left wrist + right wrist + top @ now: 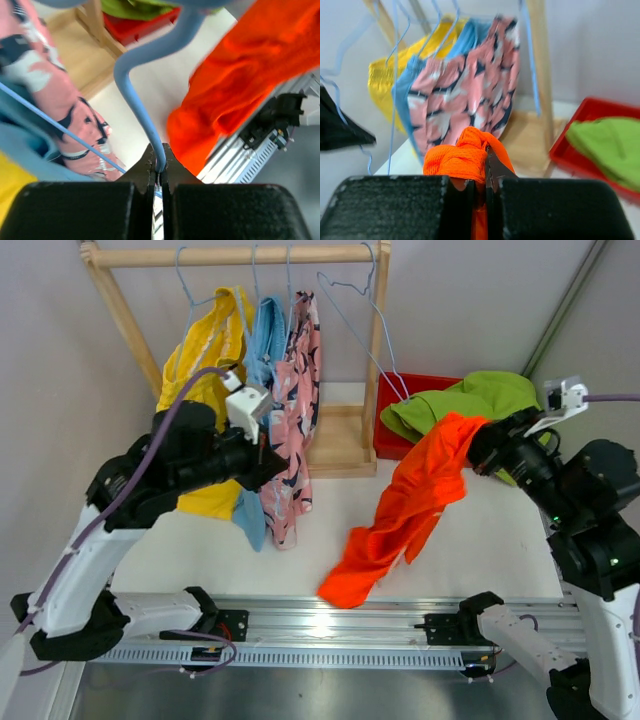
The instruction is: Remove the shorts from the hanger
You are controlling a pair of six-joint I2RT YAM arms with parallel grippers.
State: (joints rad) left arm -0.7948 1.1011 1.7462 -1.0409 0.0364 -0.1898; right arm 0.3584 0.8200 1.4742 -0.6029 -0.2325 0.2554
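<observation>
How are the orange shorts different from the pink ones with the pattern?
The orange shorts are plain; the pink shorts have a dark-and-white pattern. The orange shorts are pinched in the right gripper and hang in the air above the table; the pink shorts hang from the wooden rack, clear of that gripper. Both are soft, limp fabric.

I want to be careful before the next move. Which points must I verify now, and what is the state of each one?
1. Right gripper shut on orange shorts: ok.
2. Orange shorts clear of hanger: ok.
3. Left gripper shut on hanger: ok.
4. Room in bin beside green shorts: cannot tell.
5. Yellow shorts, blue shorts, pink shorts off rack: not ok, all hang there.
</observation>
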